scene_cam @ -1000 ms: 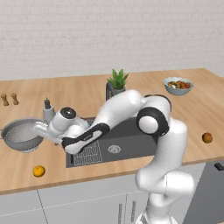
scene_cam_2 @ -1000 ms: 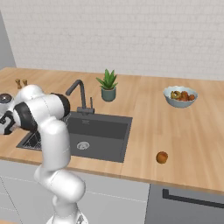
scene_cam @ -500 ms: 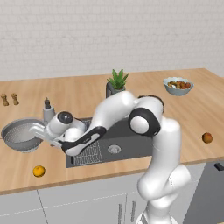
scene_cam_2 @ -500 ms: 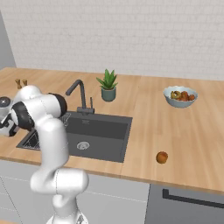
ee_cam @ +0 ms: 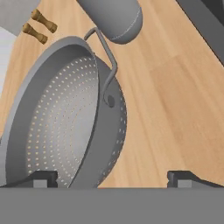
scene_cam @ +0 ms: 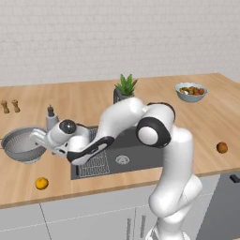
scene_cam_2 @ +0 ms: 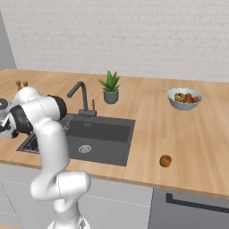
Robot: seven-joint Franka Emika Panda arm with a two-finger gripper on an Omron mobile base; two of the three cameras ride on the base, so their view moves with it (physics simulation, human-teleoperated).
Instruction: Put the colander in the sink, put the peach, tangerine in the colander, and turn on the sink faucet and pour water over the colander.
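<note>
Wooden counter (scene_cam: 93,101) bears the colander (ee_cam: 61,118), its rim straddled by the wide-open gripper (ee_cam: 111,177), far edge cropped.

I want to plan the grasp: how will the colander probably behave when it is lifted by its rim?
The colander looks like thin pierced metal, so probably stiff and light. Its rounded bowl may tilt or rock if gripped on one side. The smooth rim could slip between the open gripper.

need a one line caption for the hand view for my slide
Open pincer poised at the rim of the empty colander on the wooden counter.
</note>
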